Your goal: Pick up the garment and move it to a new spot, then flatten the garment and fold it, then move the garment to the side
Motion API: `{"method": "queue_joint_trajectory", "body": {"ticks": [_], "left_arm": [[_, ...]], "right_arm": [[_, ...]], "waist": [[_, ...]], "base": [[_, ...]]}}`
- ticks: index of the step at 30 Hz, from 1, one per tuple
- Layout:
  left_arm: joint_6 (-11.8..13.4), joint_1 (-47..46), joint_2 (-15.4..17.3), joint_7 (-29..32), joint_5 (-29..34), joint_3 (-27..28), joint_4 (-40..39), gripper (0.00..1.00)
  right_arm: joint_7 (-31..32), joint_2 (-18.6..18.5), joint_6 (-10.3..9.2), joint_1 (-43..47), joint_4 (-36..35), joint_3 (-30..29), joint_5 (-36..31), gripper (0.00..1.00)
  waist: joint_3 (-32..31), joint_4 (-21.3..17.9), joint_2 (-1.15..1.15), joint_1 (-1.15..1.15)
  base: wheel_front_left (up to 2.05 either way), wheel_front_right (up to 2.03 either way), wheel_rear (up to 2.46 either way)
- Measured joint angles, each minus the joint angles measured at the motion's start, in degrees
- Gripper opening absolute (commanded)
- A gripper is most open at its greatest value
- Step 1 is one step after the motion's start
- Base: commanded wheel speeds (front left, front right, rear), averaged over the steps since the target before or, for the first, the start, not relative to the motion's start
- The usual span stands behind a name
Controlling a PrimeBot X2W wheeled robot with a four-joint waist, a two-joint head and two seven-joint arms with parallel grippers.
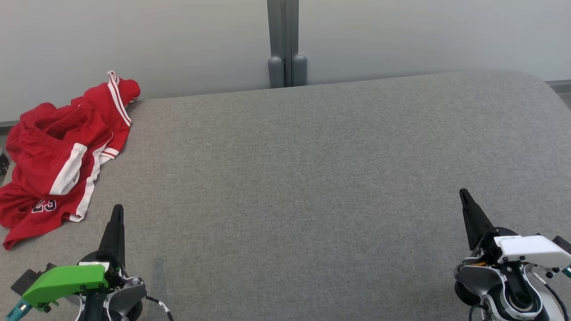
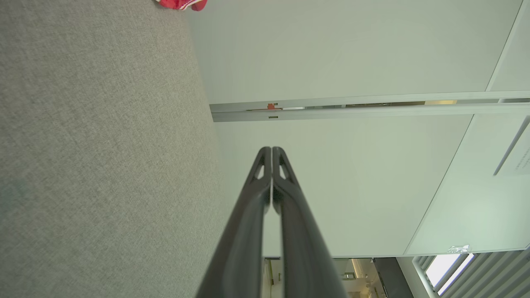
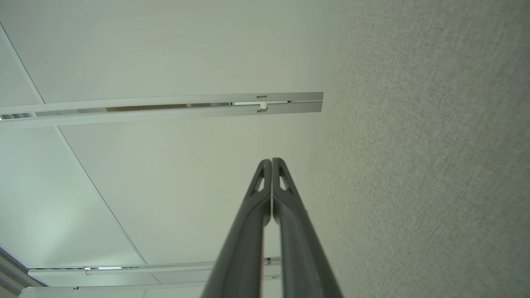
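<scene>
1. Grippers come nearest: the left gripper (image 1: 117, 214) on its green-capped wrist and the right gripper (image 1: 465, 198) on its white-capped wrist sit low at the near edge of the grey woven-fabric surface (image 1: 290, 178). Each has its long dark fingers pressed together and holds nothing.
2. Further off, crumpled red shorts (image 1: 58, 156) with white side stripes and a dark "23" lie at the surface's left edge, just beyond the left gripper but not touching it.
3. Their long axis runs from the near left away towards the far edge, leaning slightly right. A white-striped band caps the far end; I cannot tell whether it is waist or leg hem.
4. By my reckoning nothing has begun: lifting, moving, flattening, folding and setting aside all remain.
5. Farthest stands a pale wall with a grey post (image 1: 285, 44).
</scene>
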Motion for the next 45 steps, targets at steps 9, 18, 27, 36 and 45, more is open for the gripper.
{"method": "queue_joint_trajectory", "body": {"ticks": [9, 18, 27, 36, 45], "left_arm": [[0.0, 0.0, 0.0, 0.0, 0.0, 0.0, 0.0, 0.0], [0.0, 0.0, 0.0, 0.0, 0.0, 0.0, 0.0, 0.0], [0.0, 0.0, 0.0, 0.0, 0.0, 0.0, 0.0, 0.0], [0.0, 0.0, 0.0, 0.0, 0.0, 0.0, 0.0, 0.0], [0.0, 0.0, 0.0, 0.0, 0.0, 0.0, 0.0, 0.0]], "right_arm": [[0.0, 0.0, 0.0, 0.0, 0.0, 0.0, 0.0, 0.0], [0.0, 0.0, 0.0, 0.0, 0.0, 0.0, 0.0, 0.0], [0.0, 0.0, 0.0, 0.0, 0.0, 0.0, 0.0, 0.0], [0.0, 0.0, 0.0, 0.0, 0.0, 0.0, 0.0, 0.0], [0.0, 0.0, 0.0, 0.0, 0.0, 0.0, 0.0, 0.0]], "waist": [[0.0, 0.0, 0.0, 0.0], [0.0, 0.0, 0.0, 0.0], [0.0, 0.0, 0.0, 0.0], [0.0, 0.0, 0.0, 0.0], [0.0, 0.0, 0.0, 0.0]], "base": [[0.0, 0.0, 0.0], [0.0, 0.0, 0.0], [0.0, 0.0, 0.0], [0.0, 0.0, 0.0], [0.0, 0.0, 0.0]]}}
